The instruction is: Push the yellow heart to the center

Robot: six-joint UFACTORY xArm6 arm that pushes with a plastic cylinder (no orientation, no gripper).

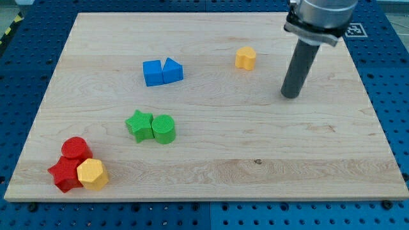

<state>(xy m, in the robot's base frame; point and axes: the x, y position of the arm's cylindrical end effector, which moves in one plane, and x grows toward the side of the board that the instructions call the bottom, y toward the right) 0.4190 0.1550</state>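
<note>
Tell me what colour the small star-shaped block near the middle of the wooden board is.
Green. The green star-shaped block touches a green round block, plain in the camera view.

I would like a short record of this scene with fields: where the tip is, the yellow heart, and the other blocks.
tip: my tip rests on the board, to the view's right and below the yellow heart, apart from it
target: yellow heart, near the view's top, right of middle
blue pair: blue cube touching blue triangle
green pair: green star touching green cylinder
corner cluster: red cylinder, red star, yellow hexagon, at the view's bottom left
surface: wooden board
</note>
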